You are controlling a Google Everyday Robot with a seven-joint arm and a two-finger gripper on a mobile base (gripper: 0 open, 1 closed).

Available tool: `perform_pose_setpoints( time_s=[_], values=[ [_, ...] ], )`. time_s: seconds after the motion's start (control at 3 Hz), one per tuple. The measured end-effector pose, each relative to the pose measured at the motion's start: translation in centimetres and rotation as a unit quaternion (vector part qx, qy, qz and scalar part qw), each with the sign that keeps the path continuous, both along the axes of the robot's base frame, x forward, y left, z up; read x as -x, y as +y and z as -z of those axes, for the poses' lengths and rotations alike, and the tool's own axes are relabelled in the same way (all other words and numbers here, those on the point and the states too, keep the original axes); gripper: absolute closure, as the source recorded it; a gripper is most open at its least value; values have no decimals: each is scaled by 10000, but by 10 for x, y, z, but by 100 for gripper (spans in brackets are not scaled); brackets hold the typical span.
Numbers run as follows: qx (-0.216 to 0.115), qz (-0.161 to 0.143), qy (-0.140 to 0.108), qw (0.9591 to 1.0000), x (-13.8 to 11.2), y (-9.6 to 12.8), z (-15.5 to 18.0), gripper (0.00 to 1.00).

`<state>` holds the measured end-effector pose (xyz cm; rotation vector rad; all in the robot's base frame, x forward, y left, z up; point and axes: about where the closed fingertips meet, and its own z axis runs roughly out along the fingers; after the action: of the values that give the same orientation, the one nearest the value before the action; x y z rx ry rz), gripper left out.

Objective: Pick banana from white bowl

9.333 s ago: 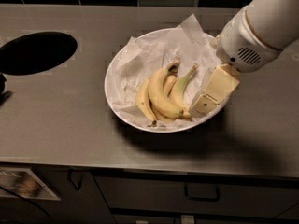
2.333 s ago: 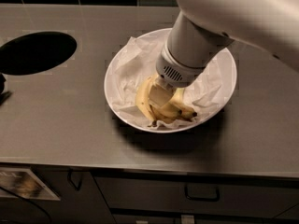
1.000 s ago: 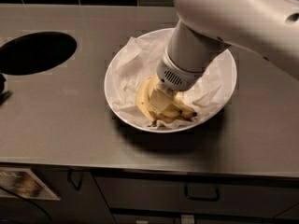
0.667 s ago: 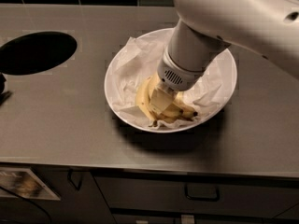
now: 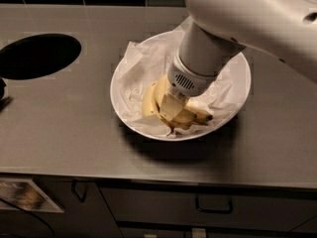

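gripper (image 5: 171, 108) down in white bowl (image 5: 242, 81), directly over banana (image 5: 194, 117), banana mostly hidden beneath, open or closed can't tell

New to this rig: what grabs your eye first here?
The bulky white robot arm filling the upper right, its cream gripper down among the yellow bananas in the large glossy white paper-lined bowl at centre. Then the dark round hole in the grey counter, far left.

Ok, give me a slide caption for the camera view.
Gripper at the bananas inside the paper-lined white bowl on a grey counter.
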<state>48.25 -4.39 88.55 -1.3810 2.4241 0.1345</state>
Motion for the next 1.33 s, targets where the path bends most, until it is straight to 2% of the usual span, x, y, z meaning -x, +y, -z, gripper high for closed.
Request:
perform_pose_setpoints(
  time_s=[0.33, 0.67, 1.33],
  values=[
    [-107, -48, -150, 9998, 3, -2, -11, 100],
    [-314, -100, -403, 9986, 8, -7, -30, 100],
    [-778, -151, -969, 9921, 19, -24, -73, 100]
  ],
)
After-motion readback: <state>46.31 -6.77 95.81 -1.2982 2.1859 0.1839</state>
